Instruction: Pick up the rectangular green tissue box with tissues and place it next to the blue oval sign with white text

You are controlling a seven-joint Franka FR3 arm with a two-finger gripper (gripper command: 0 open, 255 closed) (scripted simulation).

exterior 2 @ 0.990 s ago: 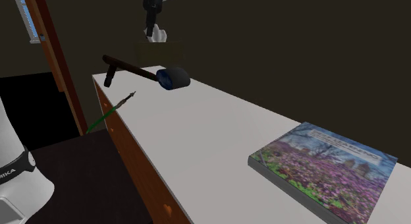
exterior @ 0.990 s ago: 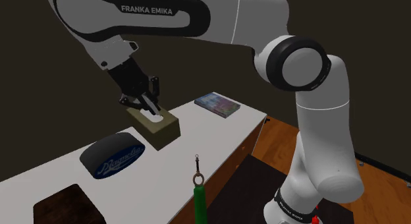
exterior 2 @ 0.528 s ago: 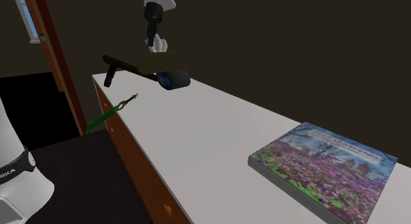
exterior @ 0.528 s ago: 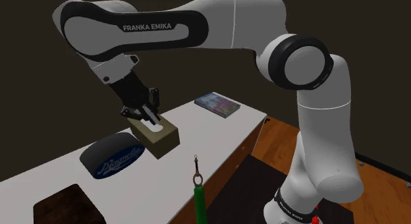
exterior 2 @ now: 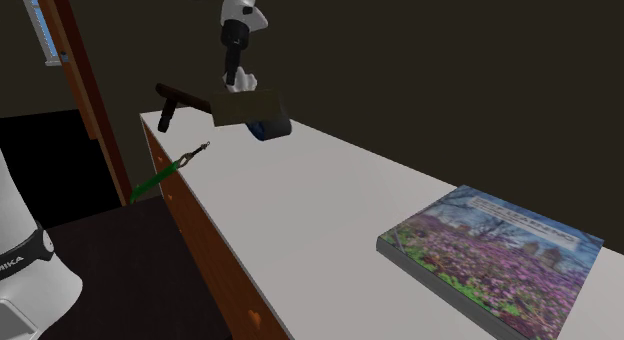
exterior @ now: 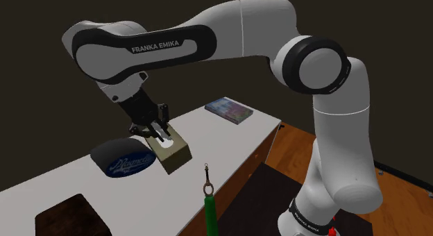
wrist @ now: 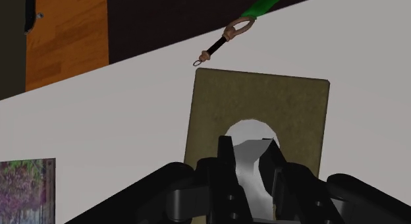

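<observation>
Grip: end effector [exterior: 160,135] pinches the olive tissue box [exterior: 175,153] by its white tissue [wrist: 252,150];
Place: box just beside the blue oval sign [exterior: 123,159], low over the desk [exterior: 229,141];
Left: we judge set-down and release.

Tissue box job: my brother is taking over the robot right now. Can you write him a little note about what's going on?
Gripper: the fingers are shut on the white tissue poking out of the olive tissue box, so the box hangs from them.
Where: the box is low over the white table, right beside the blue oval sign, on the side toward the book. Can't tell whether it touches the table.
Done: pick-up and carry to the sign.
Left: set the box fully down next to the sign, open the fingers, lift away.
</observation>
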